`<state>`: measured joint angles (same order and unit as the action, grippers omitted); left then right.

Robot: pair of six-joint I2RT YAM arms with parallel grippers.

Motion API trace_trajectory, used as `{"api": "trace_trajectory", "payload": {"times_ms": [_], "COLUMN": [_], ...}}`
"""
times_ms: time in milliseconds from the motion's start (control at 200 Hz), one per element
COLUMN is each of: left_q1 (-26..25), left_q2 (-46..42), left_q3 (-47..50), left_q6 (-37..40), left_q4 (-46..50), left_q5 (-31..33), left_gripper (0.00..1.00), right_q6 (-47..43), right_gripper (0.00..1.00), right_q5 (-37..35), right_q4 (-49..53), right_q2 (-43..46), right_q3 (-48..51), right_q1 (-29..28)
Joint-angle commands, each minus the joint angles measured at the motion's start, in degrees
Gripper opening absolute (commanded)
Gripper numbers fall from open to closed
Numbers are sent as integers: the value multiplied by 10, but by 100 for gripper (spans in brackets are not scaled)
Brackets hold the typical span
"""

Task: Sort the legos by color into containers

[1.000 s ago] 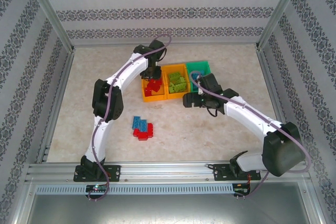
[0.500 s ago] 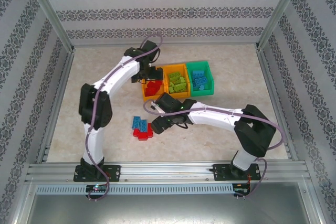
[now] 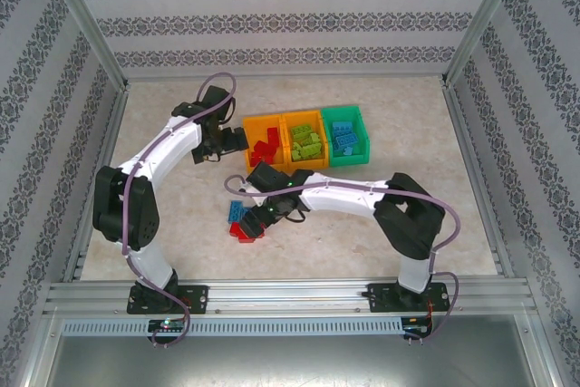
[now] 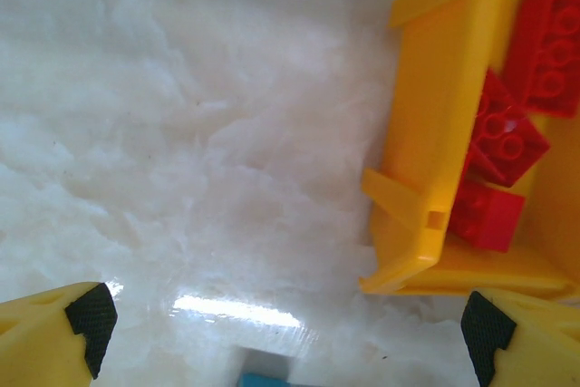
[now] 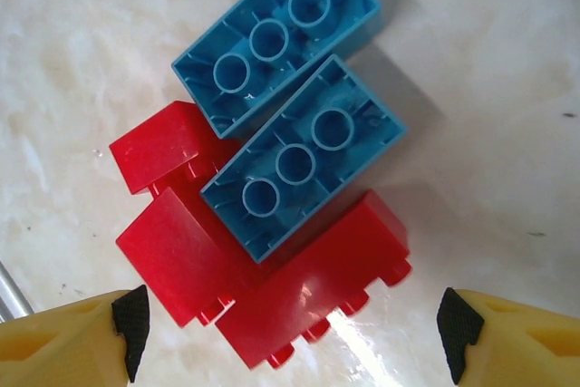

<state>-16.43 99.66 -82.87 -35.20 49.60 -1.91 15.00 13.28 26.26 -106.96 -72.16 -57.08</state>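
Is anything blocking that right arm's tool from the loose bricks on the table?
Nothing visible does. The right tool is open right over the blue bricks, which lie hollow side up. One of them partly covers the red bricks, so the red ones would probably be harder to grab first.

The counter [image 3: 426, 133] is pale and marbled. Three bins sit on it in a row, touching: two orange bins [image 3: 263, 119] and one green bin [image 3: 344, 111]. Near them, two blue bricks [image 5: 304, 165] lie upside down against some red bricks [image 5: 308, 287].
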Motion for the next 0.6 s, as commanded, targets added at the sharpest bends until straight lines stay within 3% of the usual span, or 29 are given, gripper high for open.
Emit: {"api": "trace_trajectory", "payload": {"times_ms": [0,595], "left_q1": [3,11], "left_q2": [-37,-60], "left_q3": [8,51], "left_q6": [-2,7], "left_q4": [-27,-44], "left_q5": [1,-12], "left_gripper": [100,100], "right_q6": [16,31], "right_gripper": [82,72], "right_q5": [6,-57], "right_q4": [36,53], "right_q2": [-25,-18], "right_q3": [-22,22], "right_q1": [-4,28]}}
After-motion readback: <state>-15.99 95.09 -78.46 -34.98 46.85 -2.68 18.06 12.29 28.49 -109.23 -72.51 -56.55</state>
